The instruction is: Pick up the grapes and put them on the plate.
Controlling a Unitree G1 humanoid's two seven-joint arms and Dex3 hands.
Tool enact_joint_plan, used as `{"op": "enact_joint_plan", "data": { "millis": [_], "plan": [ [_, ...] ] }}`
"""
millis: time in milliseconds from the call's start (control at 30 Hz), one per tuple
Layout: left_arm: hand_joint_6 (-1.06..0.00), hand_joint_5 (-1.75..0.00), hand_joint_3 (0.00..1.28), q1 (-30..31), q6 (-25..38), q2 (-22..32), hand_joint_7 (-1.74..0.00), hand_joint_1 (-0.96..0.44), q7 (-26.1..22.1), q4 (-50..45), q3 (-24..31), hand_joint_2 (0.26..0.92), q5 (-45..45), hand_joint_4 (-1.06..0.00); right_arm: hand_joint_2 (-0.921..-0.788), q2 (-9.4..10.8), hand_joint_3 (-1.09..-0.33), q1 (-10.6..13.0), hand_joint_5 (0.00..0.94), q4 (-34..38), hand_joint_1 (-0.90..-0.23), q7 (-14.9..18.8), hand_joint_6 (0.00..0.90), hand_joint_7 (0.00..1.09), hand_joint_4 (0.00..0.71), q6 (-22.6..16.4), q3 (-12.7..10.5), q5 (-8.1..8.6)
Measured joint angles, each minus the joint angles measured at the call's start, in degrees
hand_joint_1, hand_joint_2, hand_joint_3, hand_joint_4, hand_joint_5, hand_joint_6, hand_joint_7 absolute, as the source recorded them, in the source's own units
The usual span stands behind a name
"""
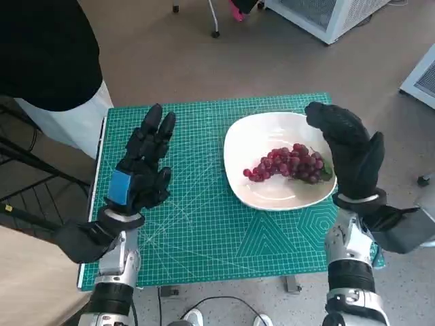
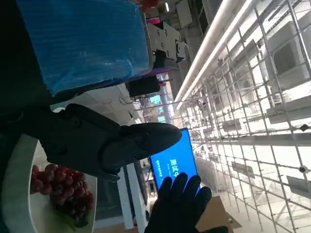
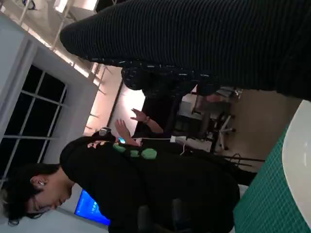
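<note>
A bunch of dark red grapes (image 1: 289,164) lies in the white plate (image 1: 245,139) on the green cutting mat (image 1: 204,217); the left wrist view also shows the grapes (image 2: 60,187) in the plate (image 2: 17,194). My left hand (image 1: 144,170) is raised over the mat's left part, fingers spread, holding nothing. My right hand (image 1: 350,149) hovers at the plate's right rim, fingers together and empty, a little right of the grapes. The right hand (image 2: 180,206) appears beyond the left hand (image 2: 92,138) in the left wrist view.
A person in black (image 1: 47,51) stands at the table's far left corner, and is seen in the right wrist view (image 3: 146,184) with raised hands. A dark frame (image 1: 27,176) stands left of the table. White cabinets (image 1: 326,17) sit on the floor beyond.
</note>
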Motion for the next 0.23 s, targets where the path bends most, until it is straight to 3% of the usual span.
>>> {"op": "enact_joint_plan", "data": {
  "millis": [233],
  "plan": [
    [-0.18, -0.01, 0.60, 0.3, 0.0, 0.1, -0.01, -0.67, 0.0, 0.0, -0.2, 0.921, 0.3, -0.14, -0.921, 0.0, -0.588, 0.0, 0.000, 0.5, -0.583, 0.4, 0.372, 0.01, 0.310, -0.5, -0.3, 0.04]
  ]
}}
